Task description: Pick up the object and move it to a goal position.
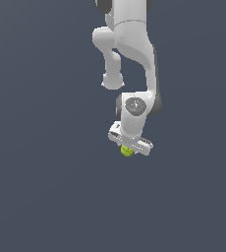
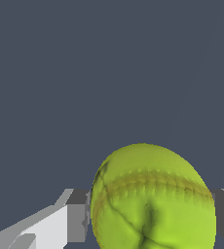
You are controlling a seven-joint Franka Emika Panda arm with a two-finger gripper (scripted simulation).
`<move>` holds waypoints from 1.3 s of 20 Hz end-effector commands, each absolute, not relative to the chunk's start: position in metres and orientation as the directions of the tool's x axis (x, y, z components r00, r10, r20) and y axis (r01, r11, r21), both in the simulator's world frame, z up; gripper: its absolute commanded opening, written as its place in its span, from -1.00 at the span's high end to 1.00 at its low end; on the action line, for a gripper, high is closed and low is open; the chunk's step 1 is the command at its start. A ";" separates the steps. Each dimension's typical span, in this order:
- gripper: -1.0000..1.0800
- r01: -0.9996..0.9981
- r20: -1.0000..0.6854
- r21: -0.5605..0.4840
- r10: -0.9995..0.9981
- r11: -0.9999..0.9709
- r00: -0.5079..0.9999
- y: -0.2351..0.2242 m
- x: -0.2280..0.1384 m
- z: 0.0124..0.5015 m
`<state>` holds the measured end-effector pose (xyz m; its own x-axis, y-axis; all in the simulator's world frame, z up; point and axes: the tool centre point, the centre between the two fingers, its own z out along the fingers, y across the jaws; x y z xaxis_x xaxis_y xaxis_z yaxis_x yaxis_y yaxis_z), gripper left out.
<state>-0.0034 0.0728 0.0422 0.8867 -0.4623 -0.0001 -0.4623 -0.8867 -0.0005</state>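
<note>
The object is a small yellow-green ball (image 1: 127,151) with thin dark seam lines. In the exterior view it peeks out just under the white gripper (image 1: 128,149), near the middle of the picture. In the wrist view the ball (image 2: 153,199) fills the space between the two grey fingers (image 2: 78,214), which press on both of its sides. The gripper is shut on the ball. The upper part of the ball is hidden by the hand in the exterior view. No goal marker shows in either view.
The white arm (image 1: 129,54) comes down from the top of the exterior view. A plain dark grey-blue surface (image 1: 46,187) lies all around. Whether the ball touches it cannot be told.
</note>
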 end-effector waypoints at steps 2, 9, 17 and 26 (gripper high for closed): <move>1.00 -0.463 0.000 0.000 -0.463 -0.886 0.886 0.072 -0.003 0.041; 1.00 -0.462 0.000 -0.001 -0.462 -0.887 0.887 0.072 -0.002 0.045; 1.00 -0.462 0.000 -0.001 -0.462 -0.887 0.887 0.060 0.009 0.078; 1.00 -0.463 0.000 0.000 -0.463 -0.886 0.886 0.032 0.037 0.154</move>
